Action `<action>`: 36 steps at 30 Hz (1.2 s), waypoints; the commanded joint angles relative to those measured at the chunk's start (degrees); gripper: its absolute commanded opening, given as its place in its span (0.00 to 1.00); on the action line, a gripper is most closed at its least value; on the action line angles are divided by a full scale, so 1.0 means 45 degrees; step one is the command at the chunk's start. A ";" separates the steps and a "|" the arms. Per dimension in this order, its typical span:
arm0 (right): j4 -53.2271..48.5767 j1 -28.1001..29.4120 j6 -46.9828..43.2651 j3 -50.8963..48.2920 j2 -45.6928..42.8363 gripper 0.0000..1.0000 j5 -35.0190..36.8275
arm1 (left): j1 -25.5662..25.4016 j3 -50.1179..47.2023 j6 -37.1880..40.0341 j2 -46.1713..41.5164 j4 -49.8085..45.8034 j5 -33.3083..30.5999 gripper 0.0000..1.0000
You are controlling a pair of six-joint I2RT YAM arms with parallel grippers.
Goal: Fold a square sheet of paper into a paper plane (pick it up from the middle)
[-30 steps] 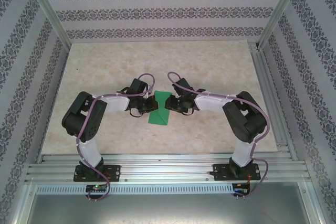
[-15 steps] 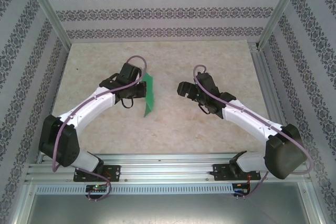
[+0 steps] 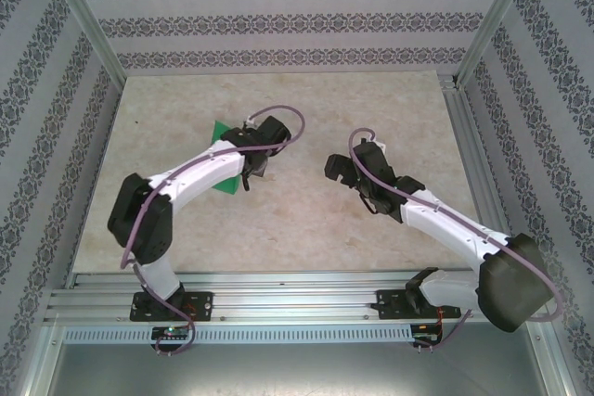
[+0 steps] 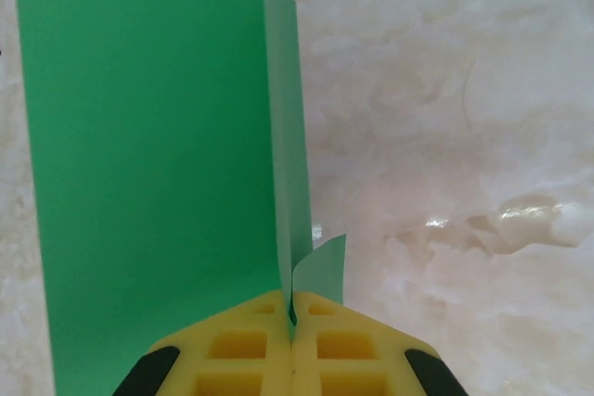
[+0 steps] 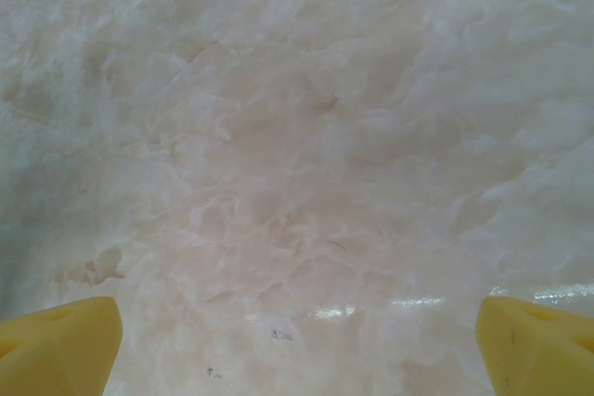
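The square sheet of paper [image 4: 148,183] is gripped at its middle crease by the left gripper [image 4: 292,317], whose yellow fingers [image 4: 241,345] are clamped together on the raised fold. It is probably held there so that the crease is kept sharp and the two halves can be handled as one piece, as the task asks for a pick from the middle. One half is spread broad and flat to the left of the fold, while the other is stood on edge as a thin ridge running away from the fingers. The right gripper [image 5: 297,340] is held well apart from the paper with its fingers spread wide and nothing between them, which suggests it is being kept clear until a second hold is needed.

From above, the sheet [image 3: 223,183] is seen left of centre on the bench [image 3: 306,108], largely covered by the left arm, and the right gripper [image 3: 336,166] is placed over bare surface to the right. The grip itself is hidden there and is made plain in the left wrist view. Whether the flat half is touching the bench cannot be told.
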 commanded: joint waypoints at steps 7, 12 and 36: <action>-0.0280 -0.0777 0.0972 -0.0937 -0.1197 0.98 0.0461 | -0.1527 0.1640 -0.0358 0.3159 -0.0268 -0.0267 0.04; -0.0262 -0.1240 0.1357 -0.1480 -0.1773 0.98 0.0315 | -0.1864 0.1997 -0.0498 0.3851 0.0305 0.1069 0.11; 0.0515 -0.1514 0.0887 -0.1685 -0.1763 0.96 -0.2577 | -0.1682 0.0781 -0.0531 0.0453 0.2577 0.7262 0.51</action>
